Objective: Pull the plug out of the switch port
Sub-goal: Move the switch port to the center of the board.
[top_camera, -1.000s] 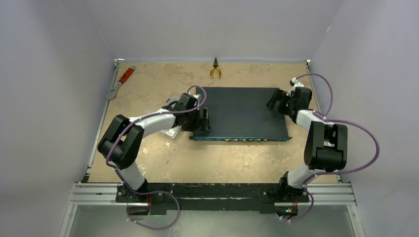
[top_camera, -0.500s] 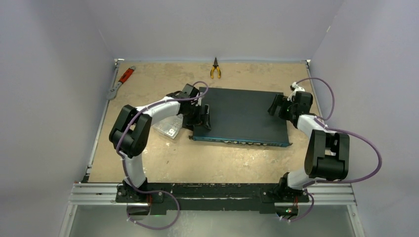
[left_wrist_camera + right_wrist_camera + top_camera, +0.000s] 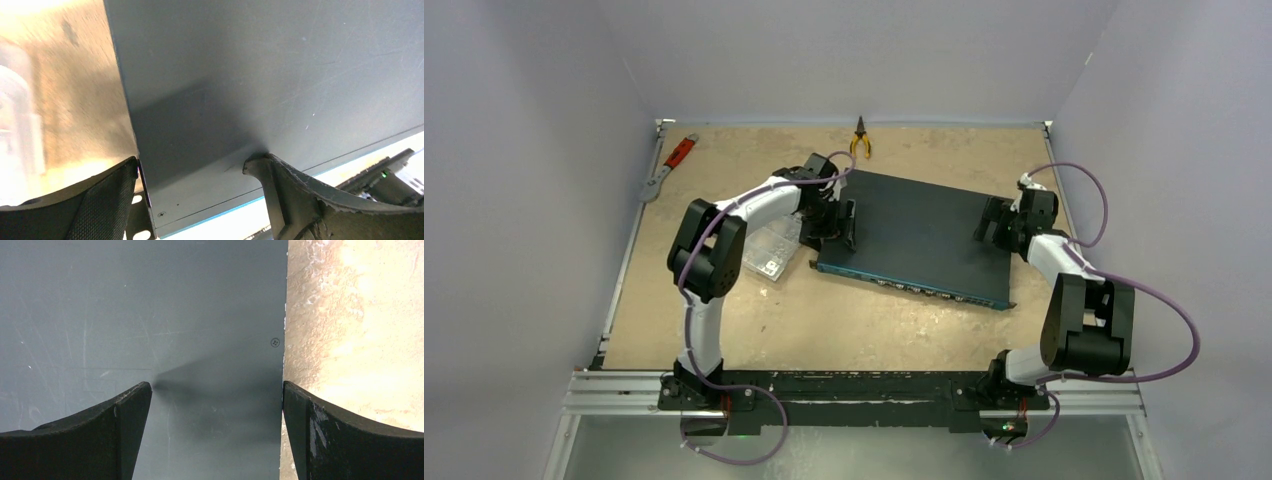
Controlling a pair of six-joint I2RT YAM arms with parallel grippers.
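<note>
From above, we see the switch (image 3: 914,240) lying flat just past the middle of the table (image 3: 824,330). It is skewed, its long axis running from about 10 o'clock to 4 o'clock. Its thin blue-edged face with the row of ports (image 3: 924,290) looks toward 7 o'clock. At this distance we cannot make out a plug in any port.

The left gripper (image 3: 834,225) sits at the switch's 9 o'clock end and the right gripper (image 3: 996,222) at its 3 o'clock end.

The wrist cameras show what the overhead view cannot. The left gripper (image 3: 192,167) has its jaws spread wide across a corner of the switch (image 3: 275,75). One finger is off the side edge and the other is over the top panel, so it clamps nothing. The right gripper (image 3: 217,390) is also spread wide. One finger is above the scratched lid of the switch (image 3: 125,305) and the other is at its side edge, next to a small screw (image 3: 275,342).

The top view shows the surroundings: a clear plastic box (image 3: 769,250) by the left arm, pliers (image 3: 860,138) at 12 o'clock, and a red-handled wrench (image 3: 669,165) at 10 o'clock.
</note>
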